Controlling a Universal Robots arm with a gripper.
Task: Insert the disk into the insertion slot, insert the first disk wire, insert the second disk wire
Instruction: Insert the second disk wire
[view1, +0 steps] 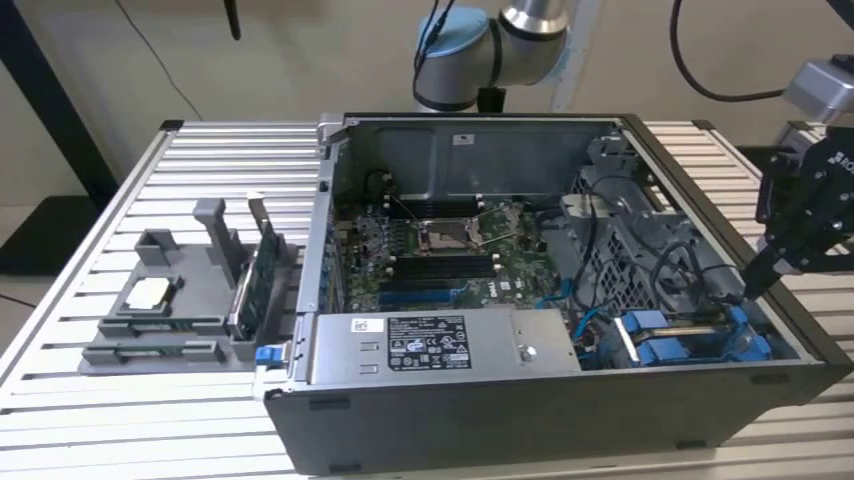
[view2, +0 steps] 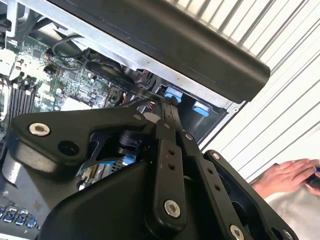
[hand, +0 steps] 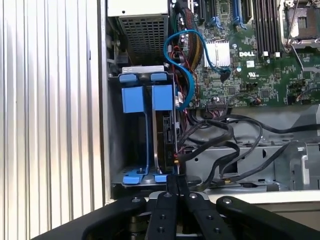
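Observation:
The open computer case (view1: 534, 420) lies on a slatted table. At its corner on the exterior view's right is the insertion slot (view1: 683, 338), a dark bay with blue rails (hand: 134, 98). The disk (hand: 161, 142) stands edge-on inside it, its blue bracket (hand: 163, 97) beside the empty rail. My gripper (view1: 747, 287) hangs over the bay's edge with both fingers pressed together. In both wrist views its tips (hand: 176, 178) (view2: 167, 102) point at a small plug (hand: 176, 161) of a black wire (hand: 215, 137) at the disk's edge. I see nothing pinched between the fingers.
More black wires and a blue cable (hand: 186, 65) cross from the bay to the motherboard (view1: 454, 250). The power supply (view1: 441, 342) fills the case front. A grey tray (view1: 167, 300) with a green card (view1: 263, 275) sits on the exterior view's left. A person's hand (view2: 287, 176) rests beyond the case.

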